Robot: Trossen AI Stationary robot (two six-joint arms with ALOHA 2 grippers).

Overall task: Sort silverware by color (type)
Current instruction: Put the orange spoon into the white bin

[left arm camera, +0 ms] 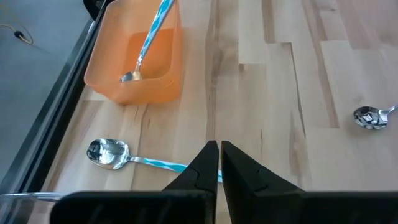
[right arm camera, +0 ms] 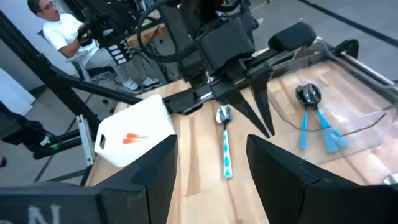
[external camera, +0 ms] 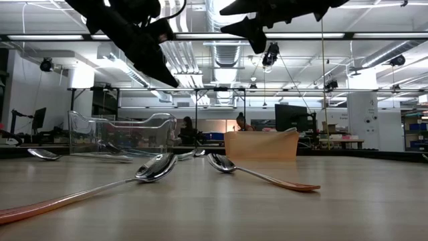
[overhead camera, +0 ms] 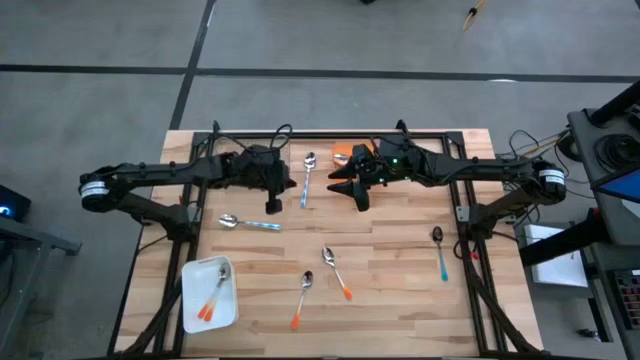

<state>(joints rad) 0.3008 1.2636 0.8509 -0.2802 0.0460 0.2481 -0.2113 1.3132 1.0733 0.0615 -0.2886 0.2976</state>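
Two arms hang above a wooden table [overhead camera: 400, 260] strewn with spoons. An orange bin [left arm camera: 134, 59] holds one blue spoon; a white tray [overhead camera: 208, 296] holds two orange ones. The left gripper [left arm camera: 219, 163], fingers together and empty, hovers over a blue spoon [left arm camera: 127, 155]; it likely must open and descend squarely over the handle. The right gripper [right arm camera: 211, 163], partly open and empty, waits near the bin.
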